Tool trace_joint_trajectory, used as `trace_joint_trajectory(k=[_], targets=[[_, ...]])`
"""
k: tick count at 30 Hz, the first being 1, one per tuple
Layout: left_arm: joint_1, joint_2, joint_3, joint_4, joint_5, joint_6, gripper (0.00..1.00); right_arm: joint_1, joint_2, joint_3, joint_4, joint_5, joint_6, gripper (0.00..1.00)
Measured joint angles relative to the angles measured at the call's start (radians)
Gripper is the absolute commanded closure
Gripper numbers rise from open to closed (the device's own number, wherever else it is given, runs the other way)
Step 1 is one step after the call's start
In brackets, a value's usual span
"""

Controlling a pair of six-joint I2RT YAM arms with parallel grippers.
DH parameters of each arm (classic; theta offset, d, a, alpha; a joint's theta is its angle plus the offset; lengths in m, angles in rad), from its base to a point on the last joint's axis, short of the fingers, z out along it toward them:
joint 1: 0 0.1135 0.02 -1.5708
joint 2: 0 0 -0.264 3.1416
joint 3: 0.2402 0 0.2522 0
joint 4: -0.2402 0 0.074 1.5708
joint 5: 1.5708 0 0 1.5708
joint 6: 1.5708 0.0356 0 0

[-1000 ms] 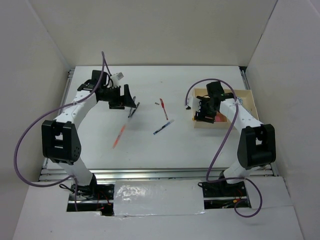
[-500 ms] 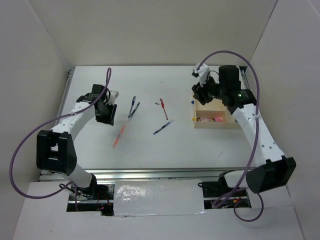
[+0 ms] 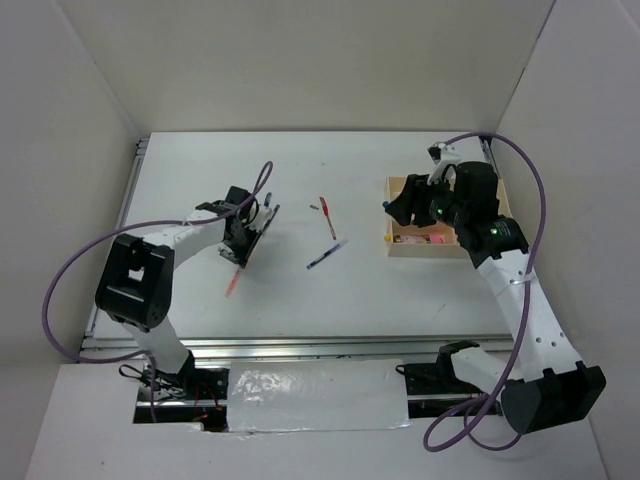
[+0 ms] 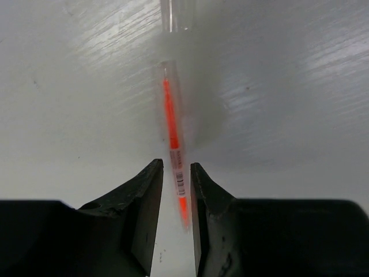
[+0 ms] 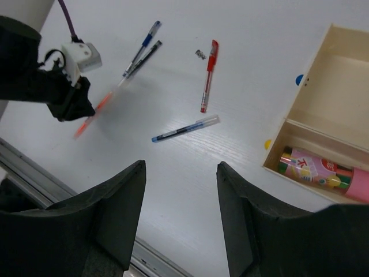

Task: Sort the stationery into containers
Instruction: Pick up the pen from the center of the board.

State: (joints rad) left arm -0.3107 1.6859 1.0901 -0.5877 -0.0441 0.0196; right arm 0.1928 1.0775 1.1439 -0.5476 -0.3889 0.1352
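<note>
An orange pen (image 4: pixel 173 124) lies on the white table, its near end between the fingers of my left gripper (image 4: pixel 176 164). The jaws stand narrowly apart, with a thin gap showing on each side of the pen. From above, the orange pen (image 3: pixel 235 275) pokes out below my left gripper (image 3: pixel 245 245). A red pen (image 5: pixel 208 75) and a blue pen (image 5: pixel 184 128) lie mid-table, and two dark blue pens (image 5: pixel 142 51) lie further left. The wooden tray (image 5: pixel 314 130) holds a pink cylinder (image 5: pixel 323 173). My right gripper (image 5: pixel 180 164) hangs open and empty high over the table.
A small grey bit (image 5: pixel 200 54) lies beside the red pen. Blue (image 5: pixel 298 79) and yellow (image 5: pixel 268 143) dots mark the tray's left wall. White walls enclose the table on three sides. A metal rail (image 3: pixel 300 345) runs along the near edge.
My left gripper has come down and nearer, onto the orange pen, and its jaws have narrowed. My right gripper has risen and now hangs high over the tray's left wall.
</note>
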Motion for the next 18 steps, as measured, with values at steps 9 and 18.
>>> trace_joint_trajectory(k=[9, 18], targets=[[-0.034, 0.1, 0.026, 0.048, 0.001, -0.031, 0.71, -0.038, -0.041, -0.037, 0.04, -0.059, 0.145, 0.4], [-0.026, 0.136, 0.072, 0.048, 0.015, -0.054, 1.0, -0.048, -0.041, -0.066, 0.051, -0.131, 0.19, 0.41]])
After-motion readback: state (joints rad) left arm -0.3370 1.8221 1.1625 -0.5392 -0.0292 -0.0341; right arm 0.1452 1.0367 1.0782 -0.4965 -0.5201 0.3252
